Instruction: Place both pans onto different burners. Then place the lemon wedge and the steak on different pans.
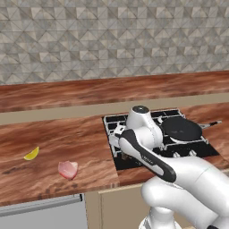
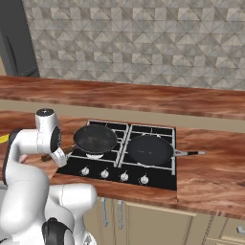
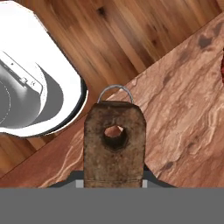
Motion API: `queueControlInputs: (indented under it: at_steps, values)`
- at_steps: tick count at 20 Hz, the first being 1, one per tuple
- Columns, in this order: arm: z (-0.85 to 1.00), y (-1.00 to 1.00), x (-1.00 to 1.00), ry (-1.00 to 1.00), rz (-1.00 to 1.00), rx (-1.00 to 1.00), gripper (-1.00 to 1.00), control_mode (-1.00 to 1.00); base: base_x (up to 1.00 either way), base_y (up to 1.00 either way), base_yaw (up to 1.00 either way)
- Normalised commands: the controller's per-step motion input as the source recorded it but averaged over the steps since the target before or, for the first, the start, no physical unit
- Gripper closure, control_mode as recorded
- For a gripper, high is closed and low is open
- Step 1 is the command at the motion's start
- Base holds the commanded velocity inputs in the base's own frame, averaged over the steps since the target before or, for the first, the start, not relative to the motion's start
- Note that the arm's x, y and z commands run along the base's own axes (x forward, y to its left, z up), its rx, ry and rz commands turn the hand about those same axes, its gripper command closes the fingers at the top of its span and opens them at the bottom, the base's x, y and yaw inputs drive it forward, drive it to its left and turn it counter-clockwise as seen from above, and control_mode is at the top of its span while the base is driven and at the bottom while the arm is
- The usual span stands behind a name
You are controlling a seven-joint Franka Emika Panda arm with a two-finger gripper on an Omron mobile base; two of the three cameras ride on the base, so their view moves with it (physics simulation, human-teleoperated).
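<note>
Two black pans are on the cooktop [image 2: 149, 130]. The left pan [image 2: 94, 139] is over the front left burner, and I cannot tell whether it rests on the grate. Its brown handle [image 3: 113, 144] points left and sits between my fingers, with my gripper [image 3: 113, 179] shut on it at the cooktop's left edge [image 2: 52, 155]. The right pan [image 2: 150, 149] [image 1: 181, 129] sits on the front right burner, handle pointing right. The yellow lemon wedge [image 1: 31, 154] and the pink steak [image 1: 68, 169] lie on the counter left of the cooktop. In the left base view my arm hides the left pan.
The wooden counter [image 1: 67, 138] runs left of the cooktop, with a raised ledge and tiled wall behind it. Silver knobs [image 2: 115, 174] line the cooktop's front. The two rear burners [image 2: 153, 130] carry nothing. More counter lies right of the cooktop [image 2: 210, 162].
</note>
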Motion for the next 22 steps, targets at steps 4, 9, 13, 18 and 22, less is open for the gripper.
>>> queueControlInputs:
  at_steps: [4, 9, 13, 18, 22]
  values:
    - [0.0, 0.0, 0.0, 0.04, -0.07, 0.0, 1.0, -1.0, 0.0, 0.0, 0.0]
    - [-0.03, 0.04, 0.09, 0.01, -0.01, 0.0, 1.0, -1.0, 0.0, 0.0, 0.0]
    - [-0.06, 0.16, 0.21, 0.03, 0.0, 0.0, 1.0, -1.0, 0.0, 0.0, 0.0]
    - [-0.09, 0.16, 0.17, 0.08, 0.0, 0.0, 1.0, -1.0, 0.0, 0.0, 0.0]
    - [-0.07, 0.14, 0.23, 0.1, 0.0, 0.0, 1.0, -1.0, 0.0, 0.0, 0.0]
